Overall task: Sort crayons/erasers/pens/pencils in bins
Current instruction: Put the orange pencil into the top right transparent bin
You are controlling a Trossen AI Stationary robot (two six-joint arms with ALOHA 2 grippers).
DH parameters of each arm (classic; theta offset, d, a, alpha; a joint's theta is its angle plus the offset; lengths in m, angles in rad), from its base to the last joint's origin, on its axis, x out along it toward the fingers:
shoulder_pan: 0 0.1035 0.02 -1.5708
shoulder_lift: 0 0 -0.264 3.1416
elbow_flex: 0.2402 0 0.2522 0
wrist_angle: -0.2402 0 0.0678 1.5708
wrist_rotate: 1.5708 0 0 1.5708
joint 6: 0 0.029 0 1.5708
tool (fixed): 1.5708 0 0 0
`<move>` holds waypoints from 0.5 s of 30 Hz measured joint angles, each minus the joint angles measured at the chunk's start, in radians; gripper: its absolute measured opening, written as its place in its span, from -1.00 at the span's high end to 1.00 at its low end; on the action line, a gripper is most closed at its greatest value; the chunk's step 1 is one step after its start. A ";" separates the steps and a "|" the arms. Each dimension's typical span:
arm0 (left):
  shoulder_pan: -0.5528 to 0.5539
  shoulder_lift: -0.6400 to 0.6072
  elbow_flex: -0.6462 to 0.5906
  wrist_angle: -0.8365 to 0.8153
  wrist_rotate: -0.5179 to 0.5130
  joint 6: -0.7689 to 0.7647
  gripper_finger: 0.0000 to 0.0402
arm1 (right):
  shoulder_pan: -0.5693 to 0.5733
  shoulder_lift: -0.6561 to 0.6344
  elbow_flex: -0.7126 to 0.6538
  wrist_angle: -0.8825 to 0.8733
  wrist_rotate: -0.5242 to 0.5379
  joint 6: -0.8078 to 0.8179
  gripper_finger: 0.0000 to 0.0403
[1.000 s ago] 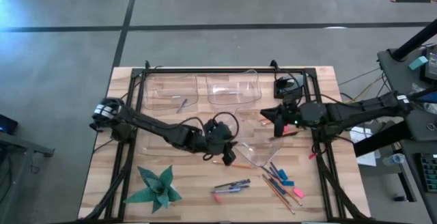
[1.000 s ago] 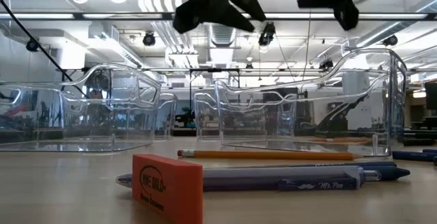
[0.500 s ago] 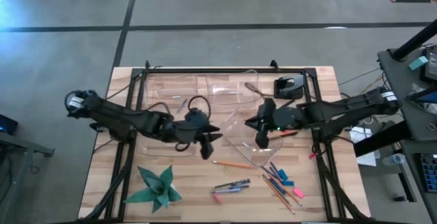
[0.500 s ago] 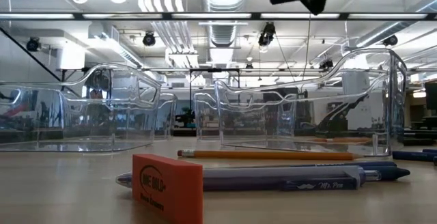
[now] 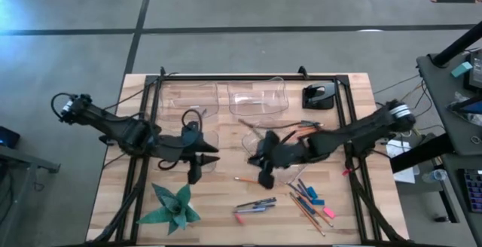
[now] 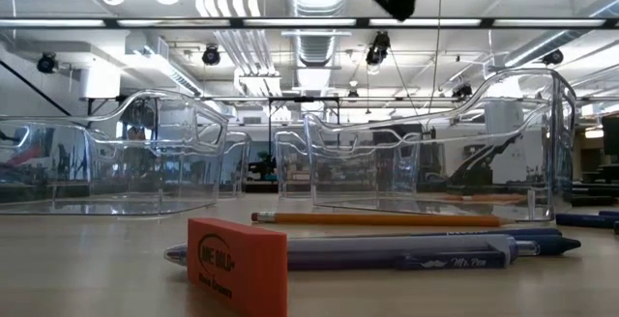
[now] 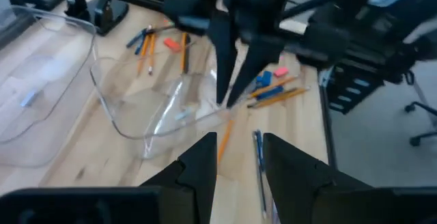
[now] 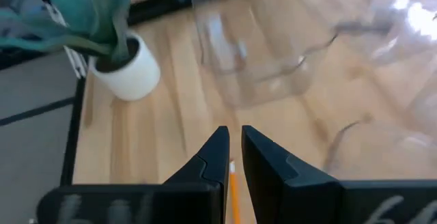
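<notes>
An orange pencil lies alone on the wood near the table's middle. My right gripper hangs over its right end, well above the table, fingers almost together with nothing between them. My left gripper hangs open and empty left of centre. Pens and a pink eraser lie near the front edge. Blue crayons, more pencils and erasers lie at the front right. Clear bins stand at the far left, the far centre and the middle.
A green star-shaped thing in a white pot stands at the front left. A black object sits at the far right, with loose pencils near it. A black frame runs along the table's far, left and right sides.
My left gripper has drawn back from the lone pencil toward the table's left edge and has risen. My right gripper has swung from the far right over the middle bin toward the near edge, and now hangs over the pencil. The pencil lies still.
</notes>
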 joint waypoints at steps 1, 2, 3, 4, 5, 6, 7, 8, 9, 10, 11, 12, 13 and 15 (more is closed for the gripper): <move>-0.012 -0.009 -0.010 -0.003 0.004 -0.004 0.48 | 0.006 0.033 0.025 -0.009 -0.007 0.010 0.83; -0.024 -0.017 -0.021 -0.003 0.016 -0.015 0.48 | 0.013 0.066 0.051 -0.028 -0.019 0.010 0.83; -0.038 -0.025 -0.034 -0.005 0.020 -0.030 0.48 | 0.017 0.095 0.080 -0.052 -0.036 -0.002 0.83; -0.052 -0.034 -0.045 -0.013 0.024 -0.051 0.48 | 0.022 0.122 0.110 -0.065 -0.049 -0.019 0.83; -0.067 -0.041 -0.055 -0.020 0.026 -0.070 0.48 | 0.028 0.145 0.136 -0.078 -0.056 -0.033 0.83; -0.082 -0.047 -0.064 -0.016 0.026 -0.087 0.48 | 0.033 0.171 0.164 -0.112 -0.057 -0.049 0.83; -0.097 -0.055 -0.075 -0.010 0.027 -0.104 0.48 | 0.035 0.198 0.191 -0.148 -0.056 -0.051 0.83; -0.114 -0.062 -0.087 -0.010 0.026 -0.121 0.48 | 0.035 0.223 0.217 -0.175 -0.057 -0.049 0.83; -0.129 -0.069 -0.098 -0.014 0.026 -0.140 0.48 | 0.035 0.251 0.241 -0.205 -0.059 -0.045 0.83; -0.143 -0.074 -0.107 -0.013 0.027 -0.161 0.48 | 0.034 0.276 0.261 -0.240 -0.058 -0.044 0.83; -0.155 -0.079 -0.116 -0.011 0.026 -0.177 0.48 | 0.033 0.300 0.283 -0.273 -0.058 -0.043 0.83; -0.167 -0.082 -0.123 -0.014 0.027 -0.184 0.48 | 0.034 0.323 0.304 -0.287 -0.059 -0.037 0.83; -0.181 -0.082 -0.127 -0.014 0.026 -0.192 0.48 | 0.037 0.345 0.328 -0.295 -0.059 -0.021 0.83; -0.202 -0.083 -0.131 -0.011 0.025 -0.206 0.48 | 0.045 0.385 0.372 -0.311 -0.060 0.025 0.83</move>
